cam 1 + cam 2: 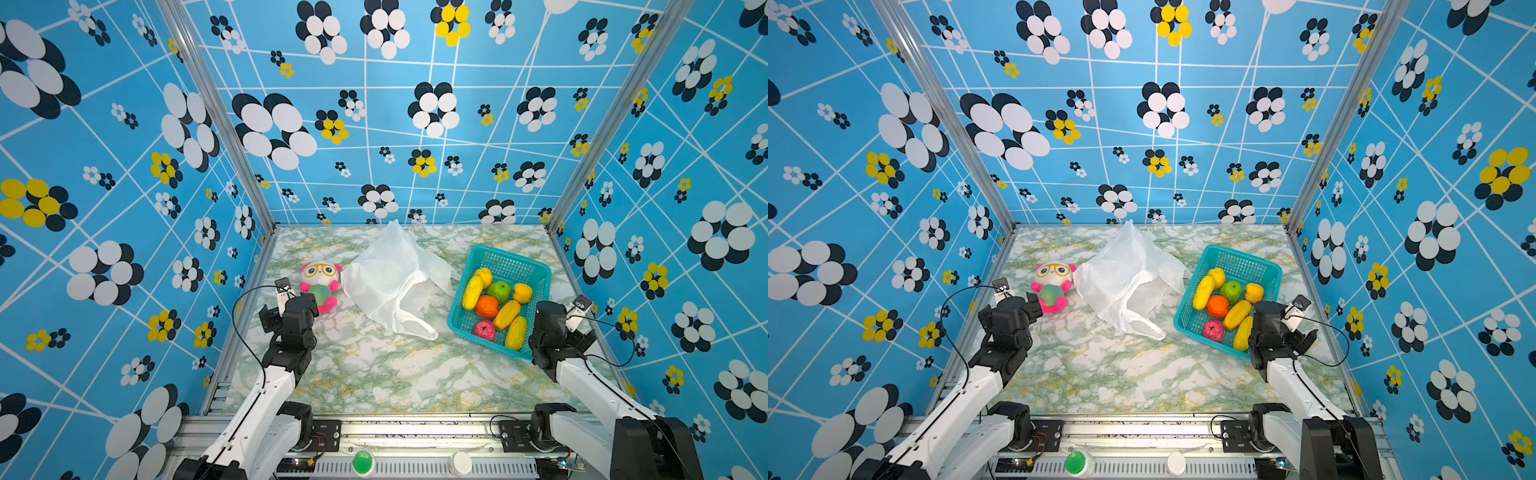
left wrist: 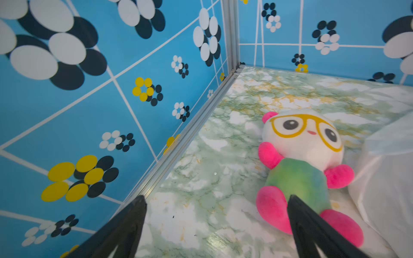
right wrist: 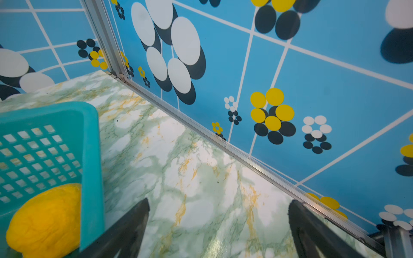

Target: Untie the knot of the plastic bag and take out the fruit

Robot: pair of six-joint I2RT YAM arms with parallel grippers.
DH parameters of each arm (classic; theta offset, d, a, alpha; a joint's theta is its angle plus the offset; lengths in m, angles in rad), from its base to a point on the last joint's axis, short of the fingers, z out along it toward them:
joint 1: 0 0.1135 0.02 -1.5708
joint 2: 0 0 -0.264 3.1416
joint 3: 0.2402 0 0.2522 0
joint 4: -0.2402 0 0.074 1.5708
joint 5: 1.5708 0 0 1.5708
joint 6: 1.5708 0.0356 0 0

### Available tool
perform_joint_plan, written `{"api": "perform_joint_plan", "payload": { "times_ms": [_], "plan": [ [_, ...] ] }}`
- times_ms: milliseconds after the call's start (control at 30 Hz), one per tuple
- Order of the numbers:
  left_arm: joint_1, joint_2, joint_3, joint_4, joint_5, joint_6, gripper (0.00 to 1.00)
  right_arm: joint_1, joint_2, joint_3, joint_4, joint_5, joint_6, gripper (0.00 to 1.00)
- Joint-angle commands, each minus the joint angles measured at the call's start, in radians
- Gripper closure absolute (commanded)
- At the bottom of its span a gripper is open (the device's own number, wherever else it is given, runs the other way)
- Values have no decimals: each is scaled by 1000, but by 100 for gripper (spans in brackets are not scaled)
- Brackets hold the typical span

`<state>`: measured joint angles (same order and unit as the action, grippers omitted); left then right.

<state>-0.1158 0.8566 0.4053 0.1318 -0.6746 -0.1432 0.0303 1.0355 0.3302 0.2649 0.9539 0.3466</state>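
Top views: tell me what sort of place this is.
Probably a staged robot test booth, not a home: blue flower-printed wall panels on aluminium posts, a marble-patterned tabletop, and two white robot arms mounted on a front metal rail.

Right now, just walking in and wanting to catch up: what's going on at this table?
Nothing is being handled. The left gripper and right gripper both hang open and empty, one at each side of the table. The plastic bag lies limp mid-table, handles loose, no knot showing. The fruit sits in the teal basket; a plush toy lies beside the bag.
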Motion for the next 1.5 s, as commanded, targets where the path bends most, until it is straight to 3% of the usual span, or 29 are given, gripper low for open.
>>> {"api": "perform_joint_plan", "payload": {
  "times_ms": [0, 100, 267, 400, 600, 733, 800, 967, 1100, 1200, 1367, 1433, 1467],
  "plan": [
    [35, 12, -75, 229, -4, -34, 1, -7, -1, 16, 46, -44, -44, 1],
    [62, 70, -136, 376, 88, -16, 1, -11, 49, 26, 76, -147, -41, 1],
    [75, 229, -59, 321, 107, -42, 1, -12, 167, 9, 262, -357, -93, 1],
    [84, 353, -27, 350, 143, -60, 1, -12, 244, 41, 305, -491, -132, 1],
    [85, 419, -36, 458, 268, -30, 1, -12, 285, 22, 442, -611, -191, 1],
    [85, 426, -69, 556, 287, -4, 1, -12, 315, 41, 467, -659, -242, 1],
    [85, 437, -82, 609, 301, 12, 1, -11, 357, 9, 577, -648, -254, 1],
    [85, 464, -35, 546, 311, 33, 1, -10, 515, 36, 681, -717, -287, 1],
    [89, 488, -71, 668, 355, 20, 1, -10, 496, 42, 640, -704, -280, 1],
    [96, 601, -94, 845, 395, 52, 1, -10, 498, 40, 645, -704, -280, 1],
    [91, 608, -59, 772, 464, 69, 1, -10, 499, 41, 643, -704, -280, 1],
    [91, 649, -56, 799, 518, 86, 1, -10, 499, 41, 643, -704, -281, 1],
    [89, 710, -65, 902, 537, 118, 1, -11, 498, 41, 643, -705, -282, 1]
  ]
}}
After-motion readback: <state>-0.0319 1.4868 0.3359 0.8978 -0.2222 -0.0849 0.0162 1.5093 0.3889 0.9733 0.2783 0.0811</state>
